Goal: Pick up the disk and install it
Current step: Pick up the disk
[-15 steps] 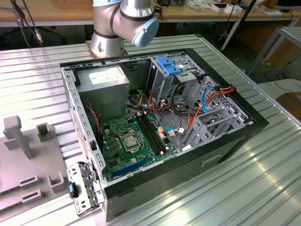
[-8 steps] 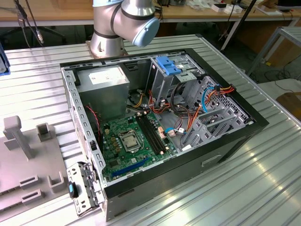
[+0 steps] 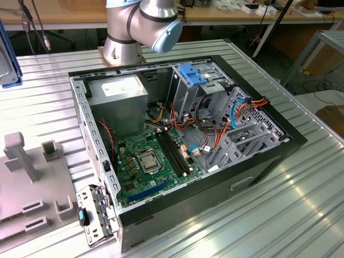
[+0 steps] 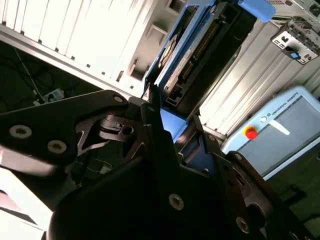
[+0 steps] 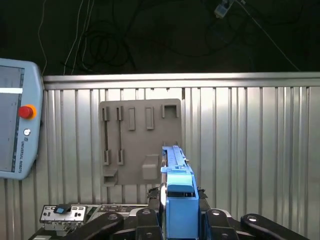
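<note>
We see the end effector (image 5: pixel 180 199) clamped on the disk (image 5: pixel 177 175), gripping its blue rails from both sides. The disk juts out edge-on beyond it in both wrist views. Past the disk lie the ribbed metal bench (image 5: pixel 250 150), a grey slotted fixture plate (image 5: pixel 135 145) and a teach pendant (image 5: pixel 15 125). In the exterior view the open computer case (image 3: pixel 258 161) sits on the bench, and orange, red and blue cables (image 3: pixel 236 110) loop around the drive cage (image 3: pixel 188 97) under its blue bracket (image 3: pixel 192 73).

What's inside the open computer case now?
Motherboard, grey power supply, drive cage topped by a blue bracket, and cables. The cage's interior is hidden behind its walls. The disk sits clamped in the hand.
</note>
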Motion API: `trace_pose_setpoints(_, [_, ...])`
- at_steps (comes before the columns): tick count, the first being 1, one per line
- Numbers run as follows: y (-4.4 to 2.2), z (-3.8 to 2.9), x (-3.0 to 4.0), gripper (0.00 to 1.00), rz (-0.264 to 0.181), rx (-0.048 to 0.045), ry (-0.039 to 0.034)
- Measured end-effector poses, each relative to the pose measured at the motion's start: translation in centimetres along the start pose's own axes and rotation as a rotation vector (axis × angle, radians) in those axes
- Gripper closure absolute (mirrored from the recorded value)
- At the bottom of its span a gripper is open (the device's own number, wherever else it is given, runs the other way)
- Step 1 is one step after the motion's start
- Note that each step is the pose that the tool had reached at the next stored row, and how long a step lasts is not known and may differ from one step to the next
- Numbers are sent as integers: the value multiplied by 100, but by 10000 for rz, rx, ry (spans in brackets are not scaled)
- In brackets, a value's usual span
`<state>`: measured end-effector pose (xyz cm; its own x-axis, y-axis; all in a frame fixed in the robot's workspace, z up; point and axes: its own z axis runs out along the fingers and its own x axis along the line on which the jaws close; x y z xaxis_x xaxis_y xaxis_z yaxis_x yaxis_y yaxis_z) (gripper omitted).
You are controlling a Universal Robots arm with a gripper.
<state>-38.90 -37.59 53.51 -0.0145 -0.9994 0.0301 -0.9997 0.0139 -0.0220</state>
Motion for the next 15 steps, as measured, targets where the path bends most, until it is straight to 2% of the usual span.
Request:
trace_pose_setpoints(13, [-470, 11, -7, 63, 111, -3, 2])
trace_pose_setpoints(15, [-569, 13, -9, 63, 127, -3, 2])
